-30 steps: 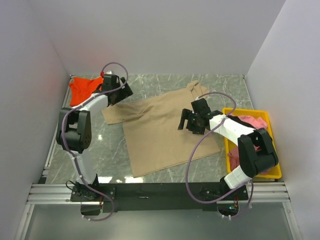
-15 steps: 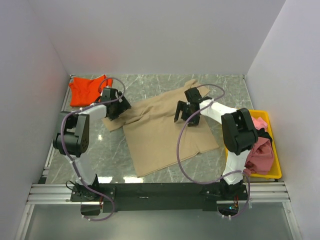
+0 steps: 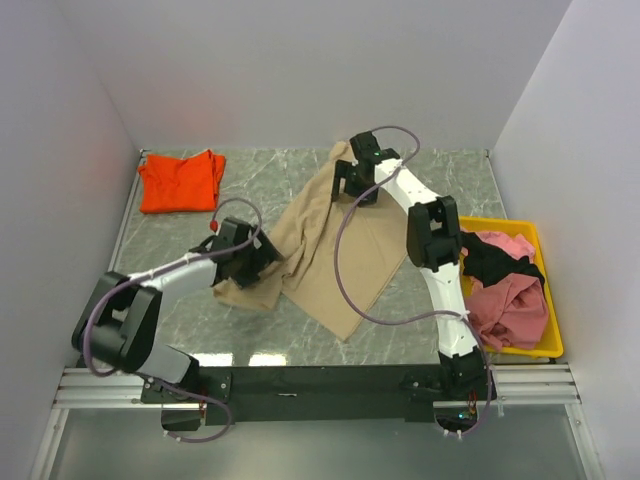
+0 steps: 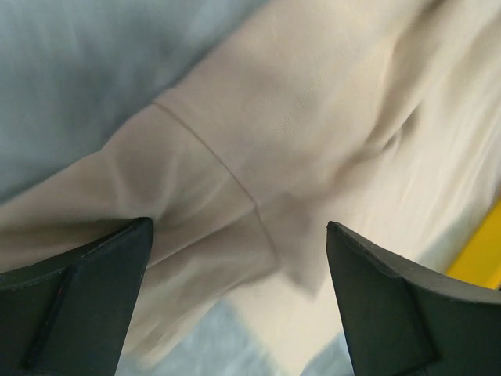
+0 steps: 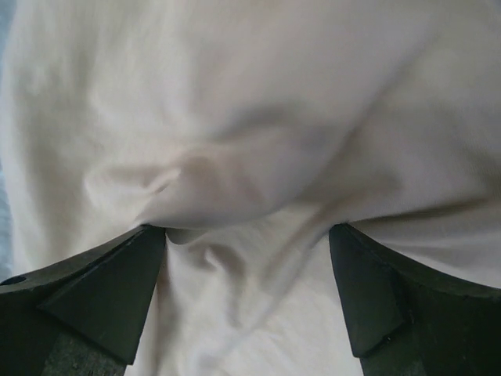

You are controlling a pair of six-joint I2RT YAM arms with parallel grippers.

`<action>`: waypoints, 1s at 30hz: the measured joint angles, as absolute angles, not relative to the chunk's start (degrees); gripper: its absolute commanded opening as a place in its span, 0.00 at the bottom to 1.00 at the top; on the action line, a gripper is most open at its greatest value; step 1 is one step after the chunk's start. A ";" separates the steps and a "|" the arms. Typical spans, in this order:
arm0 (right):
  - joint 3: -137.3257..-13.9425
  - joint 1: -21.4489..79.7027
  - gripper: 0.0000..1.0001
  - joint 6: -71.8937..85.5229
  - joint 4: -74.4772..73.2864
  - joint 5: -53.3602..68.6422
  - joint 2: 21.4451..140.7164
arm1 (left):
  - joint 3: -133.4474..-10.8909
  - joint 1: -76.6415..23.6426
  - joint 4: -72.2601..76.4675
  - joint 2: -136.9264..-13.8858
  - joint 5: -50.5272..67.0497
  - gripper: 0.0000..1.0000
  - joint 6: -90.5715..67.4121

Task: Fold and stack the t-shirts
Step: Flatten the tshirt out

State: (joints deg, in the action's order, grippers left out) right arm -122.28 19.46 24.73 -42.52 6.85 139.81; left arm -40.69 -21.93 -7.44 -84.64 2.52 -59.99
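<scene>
Both wrist views are filled with pale cloth and little else. The left wrist picture is blurred, so only a stitched sleeve hem, a strip of grey surface and a yellow corner at the right edge can be made out.

From above, the large tan-beige cloth t-shirt [image 3: 310, 270] lies rumpled in a long diagonal band across the middle of the grey marble-patterned table [image 3: 450, 180]. Its far end is bunched under the right arm's wrist, and its near-left part is hidden beneath the left arm's wrist. How its sleeves and collar lie cannot be read.

The bright orange-red t-shirt [image 3: 180, 182] lies flat in the far left corner, well apart from the tan one. At the right edge stands the yellow plastic tray [image 3: 495, 222], holding a crumpled pink t-shirt [image 3: 510, 305] with a dark t-shirt [image 3: 495, 262] at its far side. Whether more garments lie under them cannot be told. The right arm's purple cable [image 3: 345, 290] loops down across the tan cloth and covers a thin line of it.

The left gripper [image 4: 239, 229] sits low over the near-left part of the tan shirt with its jaws wide apart and cloth showing across the whole gap. The right gripper [image 5: 246, 231] is at the shirt's far end, also spread wide. A raised fold of cloth sits between its jaws and touches the inner tip of the finger on the picture's left. Neither pair of jaws is clamped on the cloth. The fingertips seem to press down into it, though the views are too close to be sure.
</scene>
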 measured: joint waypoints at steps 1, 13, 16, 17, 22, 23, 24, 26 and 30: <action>-125.91 19.46 0.91 24.21 -43.09 7.40 141.91 | -39.57 -23.14 -8.29 -83.02 3.03 0.99 -61.01; -128.81 19.44 0.92 19.38 -38.00 13.74 141.95 | -47.24 -26.00 -28.77 -71.64 -9.43 0.99 -63.53; -120.29 19.46 0.92 18.79 -36.47 12.53 133.34 | -48.03 -24.47 -35.27 -69.56 -14.44 0.99 -65.43; -116.29 19.46 0.92 18.85 -35.86 11.77 129.12 | -47.20 -23.64 -37.01 -68.73 -15.20 0.99 -65.78; -97.51 19.51 0.92 21.56 -31.27 7.46 107.83 | -39.72 -19.79 -41.50 -63.64 -14.35 0.88 -66.19; -93.41 19.51 0.92 22.33 -29.82 6.57 103.83 | -38.15 -19.55 -41.74 -62.67 -13.52 0.83 -66.22; -89.76 19.53 0.92 23.27 -29.23 6.04 100.20 | -37.15 -19.53 -42.06 -62.08 -12.95 0.79 -66.30; -83.02 19.68 0.92 24.93 -27.46 4.95 95.13 | -34.94 -19.53 -42.06 -61.04 -11.38 0.69 -66.35; -71.07 20.14 0.92 27.66 -26.65 3.64 89.84 | -31.03 -19.53 -39.94 -60.36 -7.66 0.57 -66.11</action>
